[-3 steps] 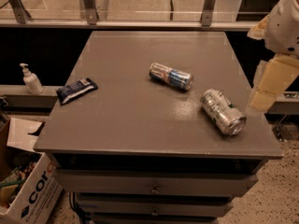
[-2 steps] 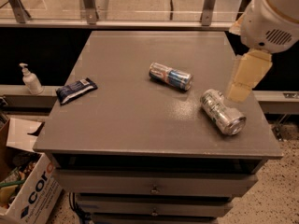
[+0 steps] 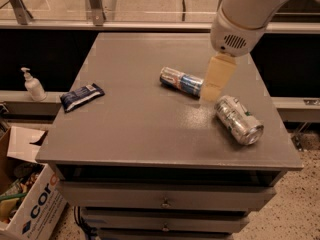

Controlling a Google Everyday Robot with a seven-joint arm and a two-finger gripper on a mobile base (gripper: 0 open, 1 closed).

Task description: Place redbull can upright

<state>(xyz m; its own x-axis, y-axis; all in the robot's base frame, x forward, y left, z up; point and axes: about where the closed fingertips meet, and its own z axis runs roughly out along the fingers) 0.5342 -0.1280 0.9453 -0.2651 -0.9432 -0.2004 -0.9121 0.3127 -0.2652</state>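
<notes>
Redbull can (image 3: 181, 82) lies on its side near the middle of the table (image 3: 125, 134), not yet upright. Over the last second I have brought the arm in from the right edge. The gripper (image 3: 212, 88) now hangs just beside the can's right end, and I cannot tell how wide it is set. I judge the pickup is next. Legible writing: "cor" on the cardboard box (image 3: 31, 210). Markings on the silver can (image 3: 239, 120) and the blue packet (image 3: 81, 96) are unreadable.
</notes>
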